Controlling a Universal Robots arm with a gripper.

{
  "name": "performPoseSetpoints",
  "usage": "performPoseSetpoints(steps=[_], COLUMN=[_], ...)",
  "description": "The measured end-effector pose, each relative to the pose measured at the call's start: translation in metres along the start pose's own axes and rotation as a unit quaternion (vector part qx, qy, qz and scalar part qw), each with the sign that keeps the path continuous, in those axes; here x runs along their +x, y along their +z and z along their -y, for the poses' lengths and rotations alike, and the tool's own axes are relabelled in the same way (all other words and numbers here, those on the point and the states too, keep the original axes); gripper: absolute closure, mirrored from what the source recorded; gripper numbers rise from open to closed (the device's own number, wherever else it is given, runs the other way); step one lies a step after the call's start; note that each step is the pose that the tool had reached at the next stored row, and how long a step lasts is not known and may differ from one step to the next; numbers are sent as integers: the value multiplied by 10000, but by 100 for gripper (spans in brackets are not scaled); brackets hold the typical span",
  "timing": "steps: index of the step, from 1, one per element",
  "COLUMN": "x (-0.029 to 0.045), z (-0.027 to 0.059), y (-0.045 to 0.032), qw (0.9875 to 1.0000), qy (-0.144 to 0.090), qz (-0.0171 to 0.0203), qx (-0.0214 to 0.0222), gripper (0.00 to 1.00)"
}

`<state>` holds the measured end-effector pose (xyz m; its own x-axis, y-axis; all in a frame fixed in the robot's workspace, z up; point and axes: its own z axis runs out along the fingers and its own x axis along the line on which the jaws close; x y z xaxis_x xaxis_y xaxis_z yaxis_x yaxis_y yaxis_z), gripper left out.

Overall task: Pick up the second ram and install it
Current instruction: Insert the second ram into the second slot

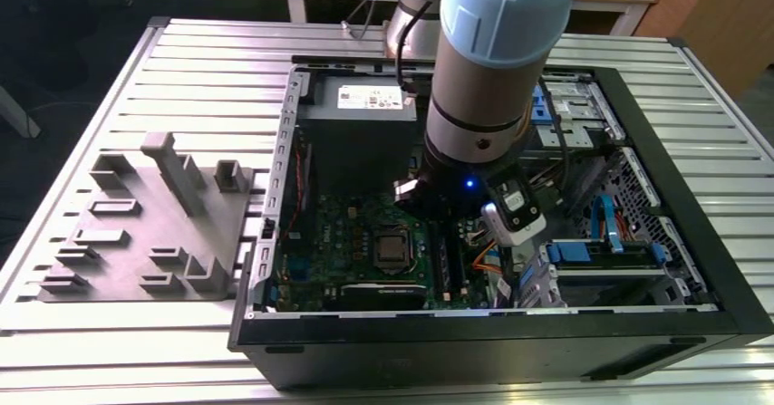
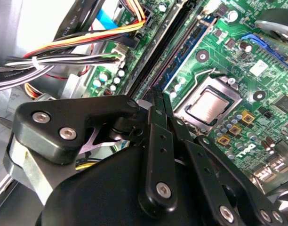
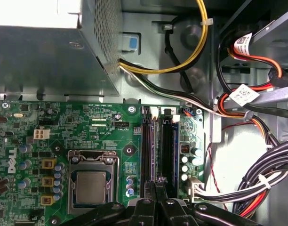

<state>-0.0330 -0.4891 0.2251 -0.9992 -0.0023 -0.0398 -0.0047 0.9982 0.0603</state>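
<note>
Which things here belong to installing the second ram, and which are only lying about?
Job in hand:
pincer
memory slots

Lying about:
grey fixture
cables
power supply
processor

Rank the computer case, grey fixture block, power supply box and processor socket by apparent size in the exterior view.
1. computer case
2. grey fixture block
3. power supply box, partly covered by the arm
4. processor socket
</note>
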Motion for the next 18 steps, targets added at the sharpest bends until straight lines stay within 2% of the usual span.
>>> performPoseSetpoints(steps=[13,18], x=[-2,-11], z=[0,0], y=[4,4], qw=[10000,10000], qy=[4,95], qz=[1,6], qx=[-1,3], gripper=[92,92])
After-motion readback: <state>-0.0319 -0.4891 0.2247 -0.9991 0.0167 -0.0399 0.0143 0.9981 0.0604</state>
